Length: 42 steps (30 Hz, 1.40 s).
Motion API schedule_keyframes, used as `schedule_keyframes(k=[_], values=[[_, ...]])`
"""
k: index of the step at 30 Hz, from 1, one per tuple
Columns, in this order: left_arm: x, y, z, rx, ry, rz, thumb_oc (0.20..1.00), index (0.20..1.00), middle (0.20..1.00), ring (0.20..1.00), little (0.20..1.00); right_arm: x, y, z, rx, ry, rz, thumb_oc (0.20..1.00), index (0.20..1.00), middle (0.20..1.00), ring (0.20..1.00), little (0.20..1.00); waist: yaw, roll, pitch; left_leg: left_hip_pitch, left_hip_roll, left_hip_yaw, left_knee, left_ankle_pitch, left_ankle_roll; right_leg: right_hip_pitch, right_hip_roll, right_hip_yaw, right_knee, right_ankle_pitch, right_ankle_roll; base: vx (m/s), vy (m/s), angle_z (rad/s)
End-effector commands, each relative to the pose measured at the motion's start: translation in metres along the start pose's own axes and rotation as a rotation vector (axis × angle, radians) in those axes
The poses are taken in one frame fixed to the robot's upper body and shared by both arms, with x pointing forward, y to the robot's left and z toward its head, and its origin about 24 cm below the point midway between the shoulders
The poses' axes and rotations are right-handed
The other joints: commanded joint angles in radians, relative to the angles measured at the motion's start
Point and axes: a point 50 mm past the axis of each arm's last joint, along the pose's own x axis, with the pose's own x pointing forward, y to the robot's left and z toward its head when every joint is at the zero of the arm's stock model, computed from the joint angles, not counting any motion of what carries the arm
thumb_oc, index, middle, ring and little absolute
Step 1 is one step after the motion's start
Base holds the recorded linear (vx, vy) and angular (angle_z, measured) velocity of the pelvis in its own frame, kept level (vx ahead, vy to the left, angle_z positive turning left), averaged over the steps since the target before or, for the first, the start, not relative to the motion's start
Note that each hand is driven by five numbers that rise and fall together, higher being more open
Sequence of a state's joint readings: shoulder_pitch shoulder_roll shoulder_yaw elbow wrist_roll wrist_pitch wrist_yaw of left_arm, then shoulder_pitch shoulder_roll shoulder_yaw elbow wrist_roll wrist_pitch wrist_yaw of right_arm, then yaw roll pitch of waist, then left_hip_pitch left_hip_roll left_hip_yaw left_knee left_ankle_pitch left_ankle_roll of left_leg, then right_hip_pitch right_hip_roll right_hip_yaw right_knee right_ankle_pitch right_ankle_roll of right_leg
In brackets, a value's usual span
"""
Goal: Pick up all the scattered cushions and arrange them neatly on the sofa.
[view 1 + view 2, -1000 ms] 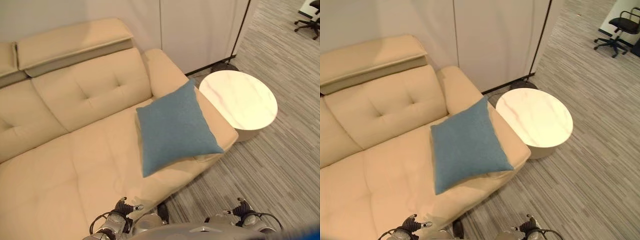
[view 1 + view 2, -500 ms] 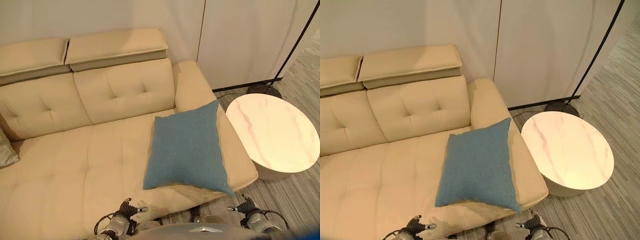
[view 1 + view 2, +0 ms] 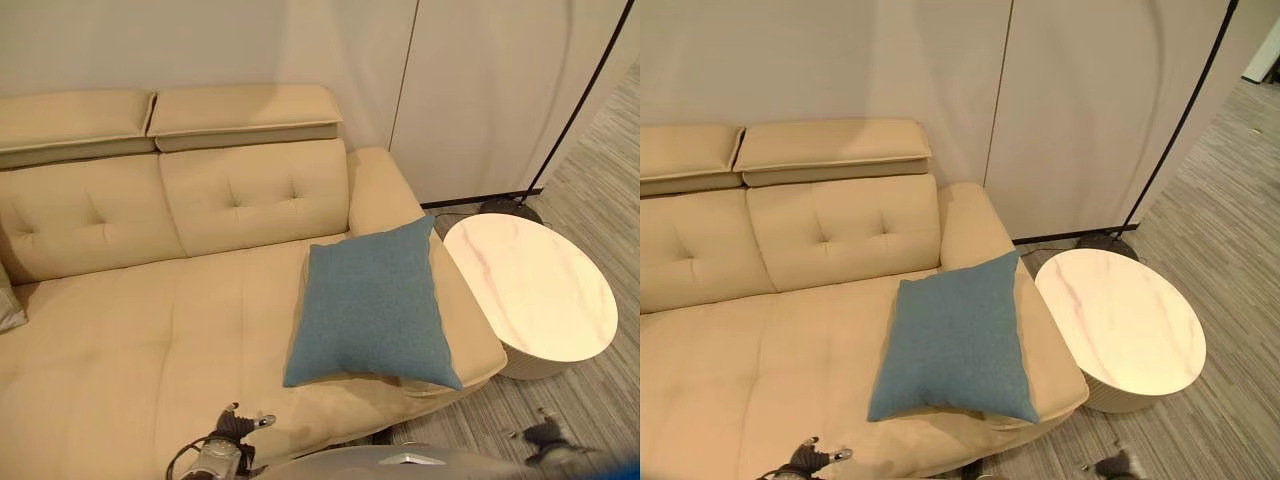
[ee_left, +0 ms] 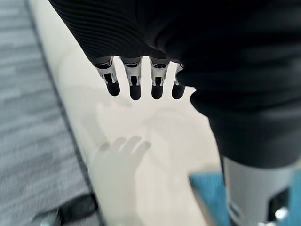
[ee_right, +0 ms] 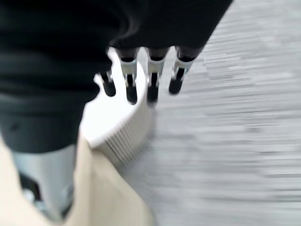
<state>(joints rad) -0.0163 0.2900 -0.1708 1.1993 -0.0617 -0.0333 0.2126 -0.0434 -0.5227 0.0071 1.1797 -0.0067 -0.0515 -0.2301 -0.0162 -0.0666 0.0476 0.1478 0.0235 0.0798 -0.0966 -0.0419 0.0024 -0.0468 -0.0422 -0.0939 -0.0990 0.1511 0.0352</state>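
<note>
Blue cushion [image 3: 370, 305] lies flat at the right end of the beige sofa [image 3: 150, 320] seat, its upper corner against the armrest and its lower corner over the front edge, next to the round white side table [image 3: 1120, 325]. Left hand [image 4: 141, 82] hangs over the sofa's front edge, fingers straight, holding nothing. Right hand [image 5: 141, 82] is the same, fingers relaxed and empty, over the grey carpet [image 5: 225, 141] by the table.

Matt woven cushion [image 3: 372, 305], seemingly leather sofa [image 3: 130, 310].
</note>
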Motion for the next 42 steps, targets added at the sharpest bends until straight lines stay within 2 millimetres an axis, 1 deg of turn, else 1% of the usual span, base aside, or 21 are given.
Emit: schedule_keyframes(k=[1, 2, 3, 5, 6, 7, 11, 13, 14, 15, 16, 18, 19, 20, 21, 23, 26, 29, 31, 37, 42], values=[[0.004, 0.003, 0.03, -0.079, -0.095, 0.009, 1.0, 1.0, 1.0, 1.0, 1.0, 0.012, -0.057, 0.078, -0.104, -0.236, -0.159, 1.0, 1.0, 1.0, 1.0, 1.0, 0.002, -0.003, 0.025, -0.042, -0.024, 0.001, 0.023, -0.007, -0.039, 0.105, -0.006, -0.018, 0.031, -0.146, 0.078, 0.01, 0.04, -0.05], [0.003, -0.004, 0.046, -0.099, -0.151, 0.009, 1.0, 1.0, 1.0, 1.0, 1.0, 0.01, -0.041, 0.058, -0.105, -0.184, -0.164, 1.0, 1.0, 1.0, 1.0, 1.0, 0.001, -0.001, 0.028, -0.043, -0.025, 0.005, 0.023, -0.007, -0.036, 0.108, -0.008, -0.02, 0.029, -0.144, 0.08, 0.01, 0.033, -0.03], [0.002, 0.0, 0.055, -0.143, -0.189, 0.023, 1.0, 1.0, 1.0, 1.0, 1.0, 0.006, -0.033, 0.074, -0.038, -0.262, -0.163, 1.0, 1.0, 1.0, 1.0, 1.0, 0.002, -0.001, 0.03, -0.044, -0.025, 0.005, 0.021, -0.008, -0.034, 0.107, -0.008, -0.021, 0.028, -0.145, 0.081, 0.01, 0.033, 0.11], [0.001, 0.001, 0.06, -0.172, -0.21, 0.024, 1.0, 1.0, 1.0, 1.0, 1.0, 0.004, -0.03, 0.081, -0.003, -0.293, -0.166, 1.0, 1.0, 1.0, 1.0, 1.0, 0.004, -0.002, 0.032, -0.043, -0.026, 0.004, 0.02, -0.008, -0.034, 0.106, -0.008, -0.022, 0.028, -0.146, 0.082, 0.02, 0.015, 0.08], [-0.001, 0.003, 0.071, -0.231, -0.257, 0.032, 1.0, 1.0, 1.0, 1.0, 1.0, -0.001, -0.027, 0.098, 0.075, -0.365, -0.166, 1.0, 1.0, 1.0, 1.0, 1.0, 0.008, -0.003, 0.038, -0.047, -0.025, 0.004, 0.018, -0.008, -0.034, 0.102, -0.009, -0.027, 0.027, -0.147, 0.082, 0.01, 0.012, -0.11], [-0.001, 0.003, 0.071, -0.23, -0.257, 0.032, 1.0, 1.0, 1.0, 1.0, 1.0, -0.001, -0.027, 0.098, 0.075, -0.365, -0.166, 1.0, 1.0, 1.0, 1.0, 1.0, 0.008, -0.003, 0.038, -0.047, -0.026, 0.003, 0.018, -0.008, -0.034, 0.102, -0.009, -0.027, 0.027, -0.147, 0.082, -0.01, 0.0, -0.13], [-0.006, 0.008, 0.102, -0.321, -0.366, 0.039, 1.0, 1.0, 1.0, 1.0, 1.0, -0.015, -0.013, 0.137, 0.218, -0.507, -0.131, 1.0, 1.0, 1.0, 1.0, 1.0, 0.011, -0.012, 0.064, -0.077, -0.022, -0.001, 0.02, -0.003, -0.036, 0.072, -0.009, -0.034, 0.03, -0.143, 0.081, -0.06, -0.019, 0.05], [-0.011, 0.01, 0.125, -0.344, -0.448, 0.039, 1.0, 1.0, 1.0, 1.0, 1.0, -0.03, -0.001, 0.166, 0.27, -0.628, -0.09, 1.0, 1.0, 1.0, 1.0, 1.0, 0.012, -0.019, 0.086, -0.107, -0.017, -0.003, 0.022, 0.004, -0.038, 0.041, -0.008, -0.036, 0.032, -0.139, 0.08, -0.09, -0.026, 0.02], [-0.011, 0.01, 0.125, -0.344, -0.448, 0.039, 1.0, 1.0, 1.0, 1.0, 1.0, -0.031, -0.001, 0.166, 0.27, -0.628, -0.09, 1.0, 1.0, 1.0, 1.0, 1.0, 0.011, -0.02, 0.084, -0.108, -0.017, -0.003, 0.022, 0.004, -0.038, 0.039, -0.008, -0.036, 0.033, -0.139, 0.08, -0.1, -0.032, -0.01], [-0.015, 0.011, 0.139, -0.36, -0.496, 0.041, 1.0, 1.0, 1.0, 1.0, 1.0, -0.039, 0.006, 0.181, 0.289, -0.685, -0.065, 1.0, 1.0, 1.0, 1.0, 1.0, 0.013, -0.025, 0.1, -0.13, -0.014, -0.004, 0.026, 0.01, -0.039, 0.019, -0.007, -0.04, 0.033, -0.135, 0.079, -0.06, -0.019, 0.0], [-0.015, 0.011, 0.139, -0.36, -0.496, 0.042, 1.0, 1.0, 1.0, 1.0, 1.0, -0.039, 0.006, 0.181, 0.289, -0.685, -0.065, 1.0, 1.0, 1.0, 1.0, 1.0, 0.012, -0.026, 0.099, -0.132, -0.014, -0.005, 0.027, 0.01, -0.039, 0.017, -0.007, -0.04, 0.034, -0.135, 0.079, -0.09, -0.024, 0.03], [-0.021, 0.013, 0.156, -0.381, -0.557, 0.046, 1.0, 1.0, 1.0, 1.0, 1.0, -0.049, 0.012, 0.197, 0.306, -0.745, -0.042, 1.0, 1.0, 1.0, 1.0, 1.0, 0.015, -0.032, 0.12, -0.165, -0.011, -0.008, 0.035, 0.014, -0.04, -0.017, -0.007, -0.042, 0.04, -0.131, 0.076, -0.07, -0.011, 0.03], [-0.021, 0.013, 0.156, -0.381, -0.557, 0.046, 1.0, 1.0, 1.0, 1.0, 1.0, -0.049, 0.012, 0.197, 0.306, -0.746, -0.042, 1.0, 1.0, 1.0, 1.0, 1.0, 0.014, -0.032, 0.119, -0.168, -0.011, -0.008, 0.036, 0.014, -0.04, -0.019, -0.007, -0.042, 0.041, -0.131, 0.076, -0.12, -0.01, 0.0], [-0.027, 0.015, 0.171, -0.407, -0.611, 0.047, 1.0, 1.0, 1.0, 1.0, 1.0, -0.059, 0.017, 0.213, 0.345, -0.797, -0.018, 1.0, 1.0, 1.0, 1.0, 1.0, 0.016, -0.039, 0.139, -0.206, -0.011, -0.013, 0.05, 0.018, -0.04, -0.052, -0.009, -0.043, 0.05, -0.127, 0.073, -0.12, -0.006, -0.01], [-0.029, 0.015, 0.179, -0.419, -0.629, 0.048, 1.0, 1.0, 1.0, 1.0, 1.0, -0.066, 0.021, 0.222, 0.384, -0.828, 0.004, 1.0, 1.0, 1.0, 1.0, 1.0, 0.015, -0.044, 0.151, -0.229, -0.012, -0.013, 0.059, 0.019, -0.04, -0.072, -0.01, -0.042, 0.055, -0.122, 0.072, -0.13, -0.003, 0.02], [-0.03, 0.015, 0.183, -0.422, -0.638, 0.048, 1.0, 1.0, 1.0, 1.0, 1.0, -0.068, 0.023, 0.226, 0.396, -0.838, 0.013, 1.0, 1.0, 1.0, 1.0, 1.0, 0.015, -0.046, 0.155, -0.24, -0.012, -0.013, 0.065, 0.019, -0.04, -0.082, -0.01, -0.041, 0.057, -0.12, 0.072, -0.05, 0.003, -0.01], [-0.036, 0.016, 0.2, -0.446, -0.687, 0.047, 1.0, 1.0, 1.0, 1.0, 1.0, -0.078, 0.035, 0.239, 0.453, -0.865, 0.066, 1.0, 1.0, 1.0, 1.0, 1.0, 0.013, -0.053, 0.18, -0.291, -0.012, -0.01, 0.09, 0.022, -0.037, -0.127, -0.013, -0.034, 0.067, -0.107, 0.07, -0.08, 0.0, -0.02], [-0.039, 0.015, 0.208, -0.452, -0.71, 0.043, 1.0, 1.0, 1.0, 1.0, 1.0, -0.083, 0.044, 0.243, 0.496, -0.86, 0.102, 1.0, 1.0, 1.0, 1.0, 1.0, 0.012, -0.054, 0.187, -0.322, -0.016, -0.011, 0.102, 0.025, -0.036, -0.151, -0.017, -0.033, 0.072, -0.099, 0.068, -0.04, 0.007, 0.0], [-0.039, 0.016, 0.208, -0.453, -0.71, 0.043, 1.0, 1.0, 1.0, 1.0, 1.0, -0.083, 0.044, 0.243, 0.497, -0.86, 0.102, 1.0, 1.0, 1.0, 1.0, 1.0, 0.012, -0.054, 0.187, -0.324, -0.016, -0.011, 0.103, 0.025, -0.036, -0.153, -0.017, -0.033, 0.072, -0.099, 0.068, -0.01, 0.01, -0.02], [-0.045, 0.01, 0.221, -0.465, -0.744, 0.031, 1.0, 1.0, 1.0, 1.0, 1.0, -0.096, 0.061, 0.252, 0.555, -0.88, 0.178, 1.0, 1.0, 1.0, 1.0, 1.0, 0.01, -0.047, 0.216, -0.371, -0.022, -0.011, 0.123, 0.032, -0.033, -0.196, -0.028, -0.029, 0.088, -0.088, 0.067, -0.04, 0.021, -0.01], [-0.047, 0.012, 0.232, -0.463, -0.763, 0.042, 1.0, 1.0, 1.0, 1.0, 1.0, -0.105, 0.071, 0.257, 0.541, -0.903, 0.218, 1.0, 1.0, 1.0, 1.0, 1.0, 0.007, -0.054, 0.245, -0.409, -0.02, -0.011, 0.143, 0.033, -0.034, -0.23, -0.036, -0.03, 0.1, -0.079, 0.067, -0.02, 0.012, 0.0]])
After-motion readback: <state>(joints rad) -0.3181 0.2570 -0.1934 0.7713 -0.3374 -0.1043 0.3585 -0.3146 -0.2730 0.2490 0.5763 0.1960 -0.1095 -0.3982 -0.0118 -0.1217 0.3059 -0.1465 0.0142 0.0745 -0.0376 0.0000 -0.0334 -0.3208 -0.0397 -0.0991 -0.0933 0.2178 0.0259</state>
